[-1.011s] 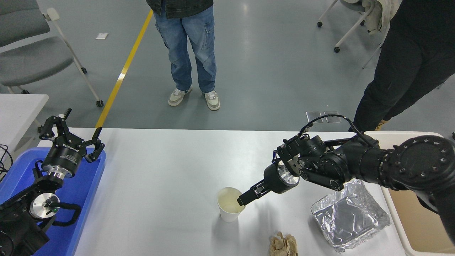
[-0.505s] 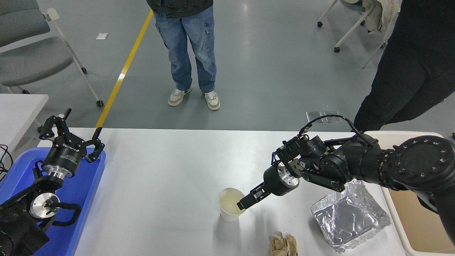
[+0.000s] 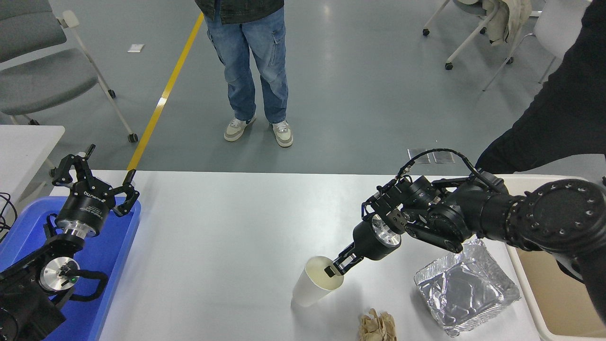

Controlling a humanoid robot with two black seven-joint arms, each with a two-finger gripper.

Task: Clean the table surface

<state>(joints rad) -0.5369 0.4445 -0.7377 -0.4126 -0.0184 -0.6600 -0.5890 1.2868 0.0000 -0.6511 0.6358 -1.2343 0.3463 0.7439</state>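
Bench surface point(image 3: 227, 246) fills the near scene, with paper cup point(image 3: 316, 282), crumpled paper point(image 3: 377, 326) and foil tray point(image 3: 466, 285) on it. Right claw point(image 3: 334, 270) pinches the tilted cup's rim. Pickup step; next, probably lift toward beige bin point(image 3: 544, 289) at right. Left claw point(image 3: 94, 177) parked spread at left.

table surface point(image 3: 213, 237); paper cup point(image 3: 315, 284) tilted; foil tray point(image 3: 466, 289); crumpled paper point(image 3: 377, 327)

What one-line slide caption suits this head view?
Right gripper pinches the tilted paper cup's rim above the table surface.
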